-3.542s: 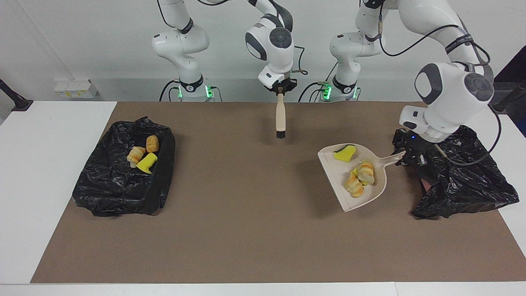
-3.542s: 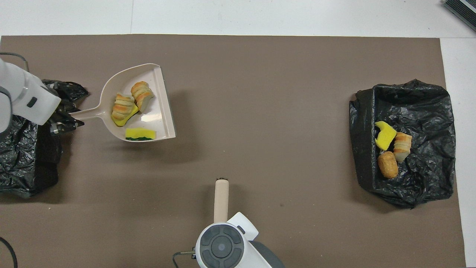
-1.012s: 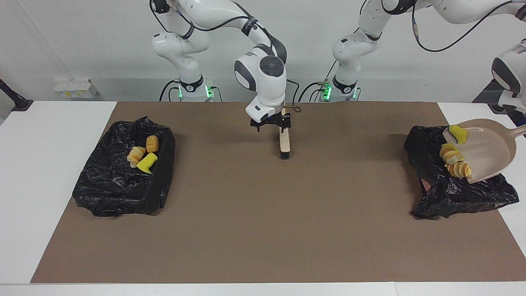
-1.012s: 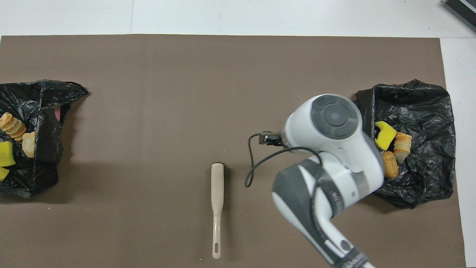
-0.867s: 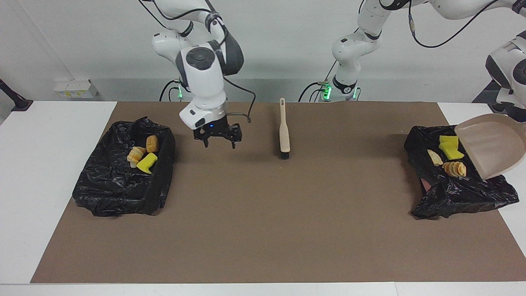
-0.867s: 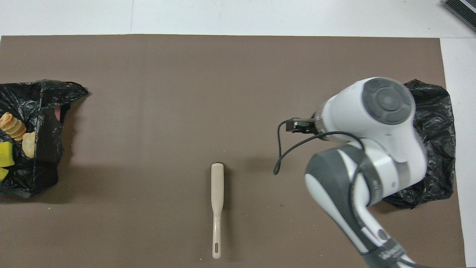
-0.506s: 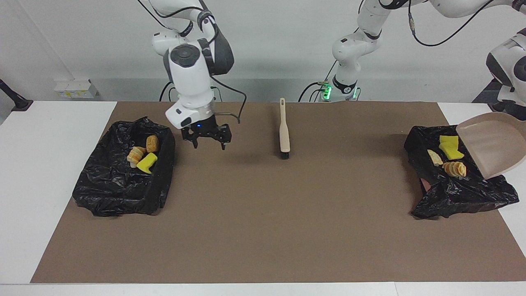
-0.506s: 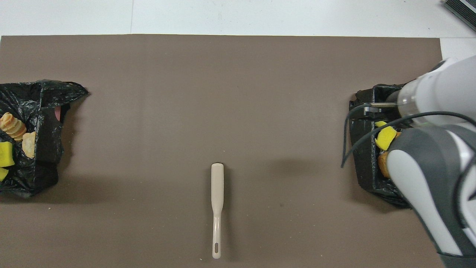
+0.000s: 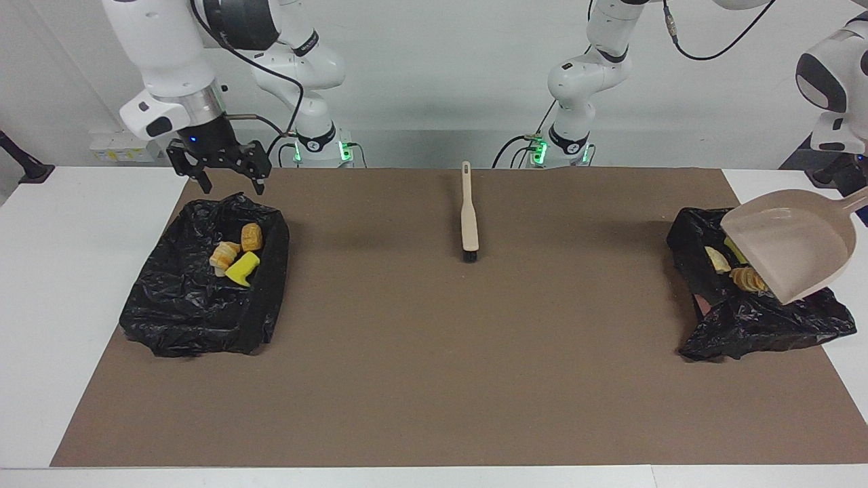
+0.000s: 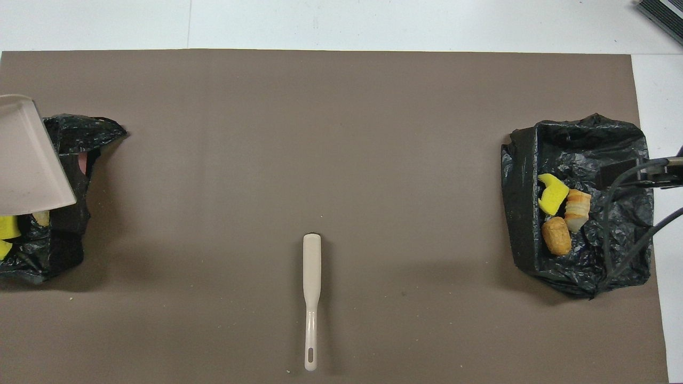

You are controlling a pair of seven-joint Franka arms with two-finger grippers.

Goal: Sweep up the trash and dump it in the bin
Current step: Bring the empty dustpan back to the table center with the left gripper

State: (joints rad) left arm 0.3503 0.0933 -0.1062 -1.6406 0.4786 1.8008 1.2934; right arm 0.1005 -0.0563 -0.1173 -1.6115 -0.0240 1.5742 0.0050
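We're in a robotics lab: two white robot arms (image 9: 308, 61) bolted at the edge of a white table (image 9: 81, 224), cables trailing, green status lights glowing at their bases, a plain brown mat (image 9: 434, 352) laid out, bare white wall.

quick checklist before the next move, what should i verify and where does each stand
1. Dustpan emptied: ok, nothing visible in its tilted scoop over the bin at the left arm's end.
2. Trash inside that bin: ok.
3. Left gripper's hold on the dustpan handle: ok, jaws closed on it.
4. Right gripper empty: ok, open above the other bin.
5. Brush free: ok, lying flat on the mat.
6. Mat swept: ok, no pieces visible.
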